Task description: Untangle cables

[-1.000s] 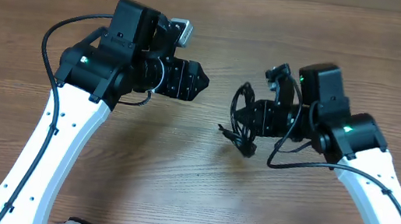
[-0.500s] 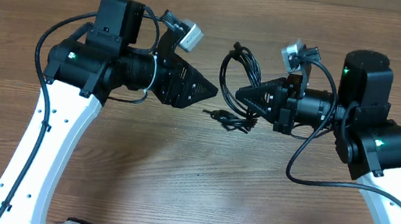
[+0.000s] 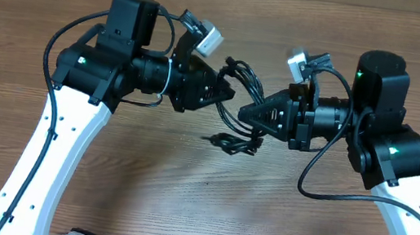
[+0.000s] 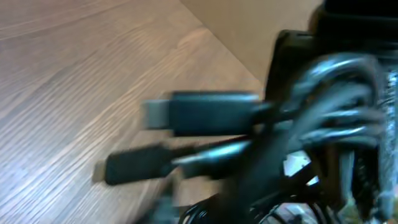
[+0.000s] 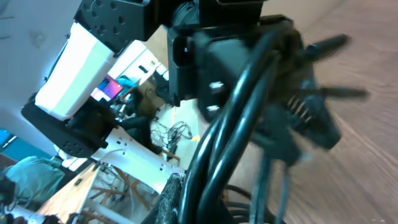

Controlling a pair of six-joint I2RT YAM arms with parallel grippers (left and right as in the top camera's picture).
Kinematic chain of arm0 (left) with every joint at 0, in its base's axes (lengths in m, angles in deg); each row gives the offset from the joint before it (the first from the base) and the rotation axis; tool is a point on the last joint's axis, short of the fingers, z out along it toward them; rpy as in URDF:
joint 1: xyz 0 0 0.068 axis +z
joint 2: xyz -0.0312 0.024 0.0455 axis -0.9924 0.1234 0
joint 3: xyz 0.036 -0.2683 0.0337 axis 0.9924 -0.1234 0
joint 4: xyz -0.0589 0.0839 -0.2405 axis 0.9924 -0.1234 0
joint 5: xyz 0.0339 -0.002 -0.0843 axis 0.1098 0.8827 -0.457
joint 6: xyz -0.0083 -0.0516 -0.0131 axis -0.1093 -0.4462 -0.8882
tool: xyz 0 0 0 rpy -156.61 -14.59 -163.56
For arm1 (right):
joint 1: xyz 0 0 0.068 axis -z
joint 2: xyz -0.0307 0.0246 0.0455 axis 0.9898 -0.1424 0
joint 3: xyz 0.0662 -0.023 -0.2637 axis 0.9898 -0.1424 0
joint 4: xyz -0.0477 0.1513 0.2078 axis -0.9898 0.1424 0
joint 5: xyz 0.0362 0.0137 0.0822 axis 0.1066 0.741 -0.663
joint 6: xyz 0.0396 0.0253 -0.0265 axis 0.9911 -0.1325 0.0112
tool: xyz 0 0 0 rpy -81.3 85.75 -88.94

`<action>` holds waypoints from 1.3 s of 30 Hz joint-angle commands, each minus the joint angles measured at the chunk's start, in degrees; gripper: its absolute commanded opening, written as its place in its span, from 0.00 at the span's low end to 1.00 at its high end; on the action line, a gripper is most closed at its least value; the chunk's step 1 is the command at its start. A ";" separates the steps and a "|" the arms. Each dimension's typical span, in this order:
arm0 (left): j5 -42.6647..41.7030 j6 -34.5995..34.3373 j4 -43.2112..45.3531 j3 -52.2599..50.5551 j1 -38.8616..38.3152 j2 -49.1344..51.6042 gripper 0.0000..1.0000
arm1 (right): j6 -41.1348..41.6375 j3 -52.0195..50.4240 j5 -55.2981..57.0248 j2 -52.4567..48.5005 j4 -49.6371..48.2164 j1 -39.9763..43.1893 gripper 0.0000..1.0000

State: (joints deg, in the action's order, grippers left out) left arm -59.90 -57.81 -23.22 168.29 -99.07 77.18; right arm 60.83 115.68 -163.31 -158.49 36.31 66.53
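The table [image 3: 181,204] is matt, grained brown wood; the cables [image 3: 231,143] look like smooth, slightly glossy black plastic.

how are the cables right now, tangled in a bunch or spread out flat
Bunched: the cables form one clump of overlapping loops between the left gripper and right gripper, with no strand laid out straight on the table.

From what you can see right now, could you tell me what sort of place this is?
Likely a robotics lab bench: a wooden table, with a left arm and right arm meeting over thin black cables.
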 commanded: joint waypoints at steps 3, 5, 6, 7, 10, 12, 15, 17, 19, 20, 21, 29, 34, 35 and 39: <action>-0.04 0.61 0.20 1.07 -0.24 0.13 0.04 | 0.39 2.10 1.44 1.09 1.99 -0.33 0.18; 3.26 -2.05 -0.07 1.07 0.13 0.13 0.04 | 0.35 2.10 8.28 1.09 6.69 -0.28 0.43; 5.46 -3.26 -0.70 1.07 0.28 0.13 0.04 | 0.35 2.10 11.93 1.09 8.90 -0.28 0.55; 7.82 -3.65 -1.68 1.07 0.28 0.13 0.04 | 0.35 2.10 16.37 1.09 11.47 -0.28 0.67; 12.52 -3.67 -4.48 1.07 0.28 0.13 0.04 | 0.37 2.10 23.85 1.09 14.75 -0.28 0.80; 13.05 -3.65 -5.22 1.07 0.28 0.13 0.04 | 0.37 2.10 27.36 1.11 14.93 -0.28 0.82; 12.09 -3.65 -5.22 1.07 0.28 0.13 0.04 | -0.20 2.10 30.67 1.09 14.71 -0.31 0.82; 11.23 -3.61 -5.20 1.07 0.15 0.13 0.04 | -4.44 2.10 31.08 1.09 14.69 -0.48 0.82; 10.14 -3.58 -5.14 1.07 -0.20 0.13 0.04 | -7.65 2.10 31.10 1.09 14.62 -0.46 0.81; 10.16 -3.56 -5.14 1.07 -0.31 0.13 0.04 | -9.07 2.10 31.10 1.09 14.62 -0.46 0.81; 10.14 -3.56 -5.09 1.07 -0.44 0.13 0.04 | -10.36 2.10 31.10 1.09 14.62 -0.46 0.80; -1.31 5.11 -5.33 1.07 -0.94 0.13 0.04 | -22.73 2.10 31.08 0.98 14.53 -0.46 0.74; -4.07 9.73 -5.57 1.07 -1.88 0.13 0.04 | -24.15 2.10 31.12 0.94 14.45 -0.46 0.34; -4.09 9.73 -5.57 1.07 -1.88 0.13 0.04 | -24.15 2.10 31.12 0.94 14.47 -0.46 0.18; -4.09 9.73 -5.53 1.07 -1.88 0.13 0.04 | -24.09 2.10 31.08 0.94 14.53 -0.46 0.04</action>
State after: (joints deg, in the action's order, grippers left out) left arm -60.89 -50.38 -29.03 168.29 -100.58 77.18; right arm 37.75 116.51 -132.19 -158.45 51.10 66.33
